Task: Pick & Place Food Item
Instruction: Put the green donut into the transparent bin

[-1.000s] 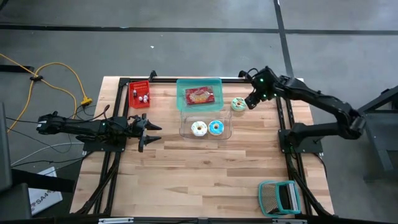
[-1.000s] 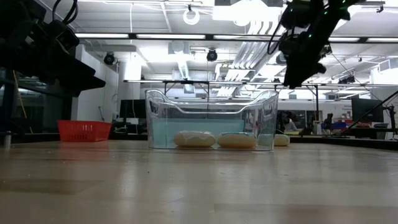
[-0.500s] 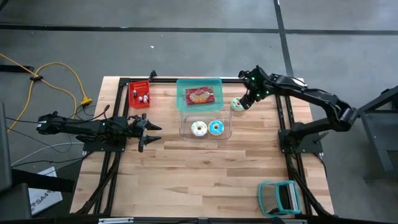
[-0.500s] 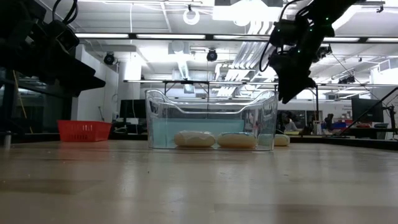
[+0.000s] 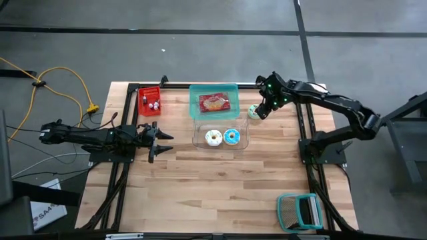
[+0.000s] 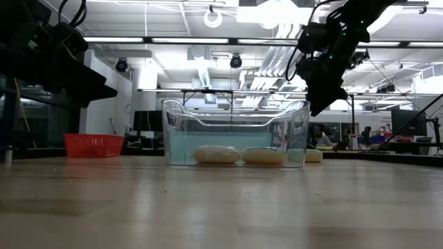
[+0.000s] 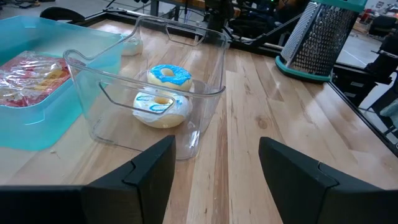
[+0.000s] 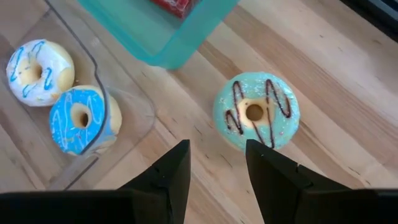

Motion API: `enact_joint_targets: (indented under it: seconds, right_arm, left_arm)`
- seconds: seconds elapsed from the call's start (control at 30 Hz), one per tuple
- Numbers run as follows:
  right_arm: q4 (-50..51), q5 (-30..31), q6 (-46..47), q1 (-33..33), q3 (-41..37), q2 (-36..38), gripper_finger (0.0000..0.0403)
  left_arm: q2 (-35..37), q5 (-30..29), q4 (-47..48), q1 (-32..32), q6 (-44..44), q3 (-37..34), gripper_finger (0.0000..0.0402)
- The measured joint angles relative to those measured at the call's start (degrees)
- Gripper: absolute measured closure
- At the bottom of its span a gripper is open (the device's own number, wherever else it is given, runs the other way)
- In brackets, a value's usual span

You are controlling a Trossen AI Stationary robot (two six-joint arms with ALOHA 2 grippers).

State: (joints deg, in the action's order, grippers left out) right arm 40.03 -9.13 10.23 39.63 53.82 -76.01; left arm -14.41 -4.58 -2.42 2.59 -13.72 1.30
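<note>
A mint-iced donut (image 8: 256, 112) with chocolate stripes lies flat on the wood table, just right of a clear container (image 5: 221, 137). The container holds a white-iced donut (image 5: 213, 137) and a blue-iced donut (image 5: 231, 137). My right gripper (image 8: 217, 165) hangs open above the mint donut (image 5: 253, 111), slanting down, touching nothing; in the low view it (image 6: 317, 107) stands well above the table. My left gripper (image 5: 165, 142) waits open at the table's left, pointing level toward the container (image 7: 149, 93).
A teal tray (image 5: 213, 100) with a wrapped red food pack sits behind the container. A red basket (image 5: 149, 101) stands at the far left. A teal-framed grater (image 5: 300, 212) lies near the front right corner. Bare wood spreads across the table's near half.
My right gripper has come down and toward the table's left, closing in over the mint donut, and has tipped more steeply downward. Its fingers keep the same gap. The donuts and containers have stayed where they were.
</note>
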Motion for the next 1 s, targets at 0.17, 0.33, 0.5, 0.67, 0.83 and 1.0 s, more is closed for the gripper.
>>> enact_joint_targets:
  seconds: [0.17,0.33,0.5,0.67,0.83,1.0]
  right_arm:
    - [0.01,-0.15,0.01,-0.64,0.0,0.0,0.0258]
    - [1.32,-1.16,0.01,-0.76,0.62,0.0,0.0258]
    - [4.36,3.17,-0.72,-2.84,3.41,-0.18,0.0258]
    - [7.72,8.49,-3.36,-5.79,7.61,-0.52,0.0258]
    - [14.21,10.34,-3.89,-7.25,13.1,-4.8,0.0258]
    - [17.25,10.61,-4.08,-7.08,17.79,-11.02,0.0258]
  left_arm:
    - [0.01,0.0,-0.01,0.01,0.0,0.0,0.0176]
    - [0.01,0.0,-0.01,0.01,0.0,-0.01,0.0176]
    - [0.01,0.0,-0.01,0.02,0.0,-0.01,0.0176]
    - [0.0,0.0,0.0,0.01,0.0,0.0,0.0176]
    - [0.02,-0.04,-0.01,0.01,0.0,0.0,0.0176]
    - [0.02,-0.07,0.0,0.0,0.0,0.0,0.0176]
